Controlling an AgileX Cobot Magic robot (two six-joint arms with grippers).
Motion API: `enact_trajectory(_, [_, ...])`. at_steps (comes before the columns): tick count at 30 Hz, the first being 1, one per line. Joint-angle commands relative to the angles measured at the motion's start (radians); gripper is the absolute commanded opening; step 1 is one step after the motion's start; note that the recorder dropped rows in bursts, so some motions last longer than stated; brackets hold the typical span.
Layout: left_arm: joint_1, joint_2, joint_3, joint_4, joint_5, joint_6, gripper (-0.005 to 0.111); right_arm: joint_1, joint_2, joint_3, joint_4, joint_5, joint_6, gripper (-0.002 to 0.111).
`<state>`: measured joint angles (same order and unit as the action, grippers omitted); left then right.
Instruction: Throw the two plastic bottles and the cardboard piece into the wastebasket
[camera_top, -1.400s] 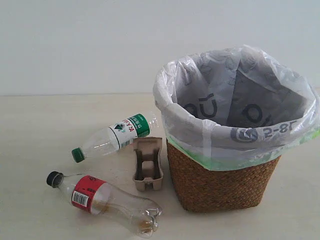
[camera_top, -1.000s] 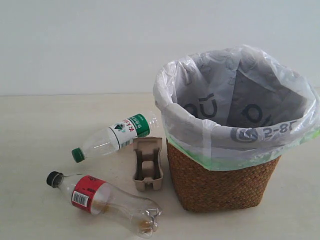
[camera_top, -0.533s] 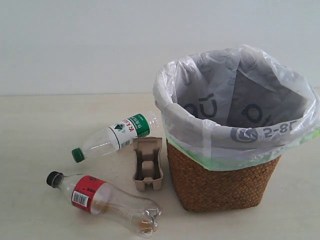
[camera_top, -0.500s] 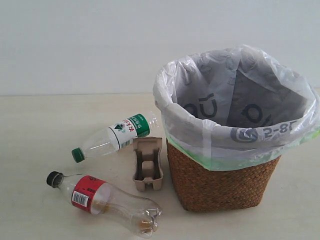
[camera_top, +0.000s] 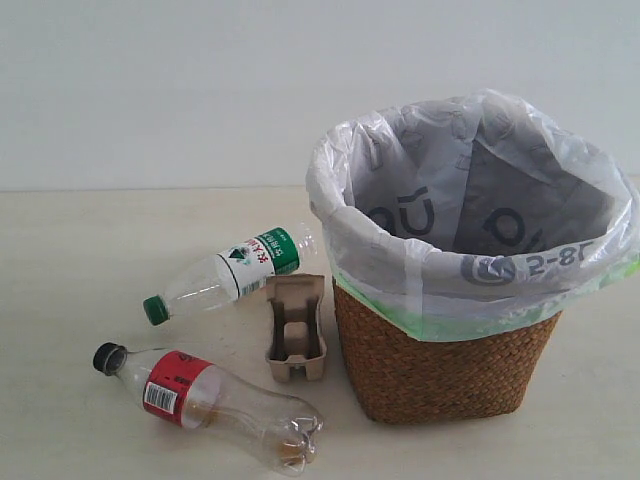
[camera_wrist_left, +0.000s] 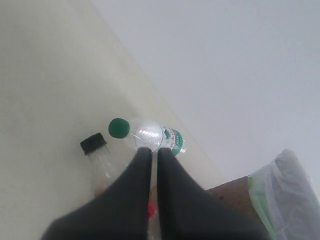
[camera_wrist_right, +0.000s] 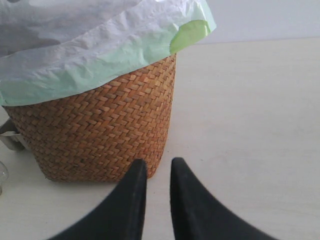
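Observation:
The green-capped bottle (camera_top: 225, 275) lies on its side on the table, left of the wastebasket (camera_top: 440, 370). Nearer the front lies the black-capped bottle with the red label (camera_top: 200, 398). The tan cardboard piece (camera_top: 296, 330) rests between them, close against the basket's left wall. Neither gripper shows in the exterior view. My left gripper (camera_wrist_left: 154, 149) hangs in front of both bottles, its fingers almost together and holding nothing; the green-capped bottle (camera_wrist_left: 150, 134) lies just past its tips. My right gripper (camera_wrist_right: 157, 161) is beside the wastebasket (camera_wrist_right: 100, 135), its fingers a narrow gap apart and holding nothing.
The wicker basket carries a translucent white bag (camera_top: 470, 200) that billows wide over its rim, with a green edge (camera_wrist_right: 190, 32). Pale bare tabletop (camera_wrist_right: 250, 125) stretches beside the basket. A plain white wall stands behind the table.

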<state>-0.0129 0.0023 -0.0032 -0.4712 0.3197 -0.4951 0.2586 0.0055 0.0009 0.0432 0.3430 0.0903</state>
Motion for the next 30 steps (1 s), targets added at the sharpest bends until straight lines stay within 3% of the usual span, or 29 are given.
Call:
enact_trajectory(1, [0.002,-0.002,0.003,-0.038,-0.046,-0.006,0.004,0.001,-0.005,-0.001,-0.002,-0.011,0.001,0.013])
enact_trajectory(8, [0.002,-0.002,0.003,-0.095,-0.115,-0.006,0.004,0.001,-0.005,-0.001,-0.002,-0.011,0.001,0.013])
enact_trajectory(11, [0.002,-0.002,0.003,-0.26,-0.18,0.011,0.004,0.001,-0.005,-0.001,-0.002,-0.011,0.001,0.013])
enact_trajectory(14, [0.002,-0.002,-0.027,-0.262,-0.164,0.209,0.004,0.001,-0.005,-0.001,-0.002,-0.011,0.001,0.013])
enact_trajectory(18, [0.002,-0.002,-0.091,-0.276,-0.051,0.365,0.004,0.001,-0.005,-0.001,-0.002,-0.011,0.001,0.013])
enact_trajectory(22, [0.002,-0.002,-0.142,-0.281,-0.053,0.488,0.004,0.001,-0.005,-0.001,-0.002,-0.011,0.001,0.013])
enact_trajectory(24, [0.002,0.026,-0.208,-0.281,0.041,0.703,0.004,0.001,-0.005,-0.001,-0.002,-0.011,0.001,0.013])
enact_trajectory(26, [0.002,0.179,-0.307,-0.281,0.167,0.988,0.004,0.001,-0.005,-0.001,-0.002,-0.011,0.001,0.013])
enact_trajectory(30, [0.002,0.454,-0.488,-0.246,0.361,1.192,0.004,0.001,-0.005,-0.001,-0.002,-0.011,0.001,0.013])
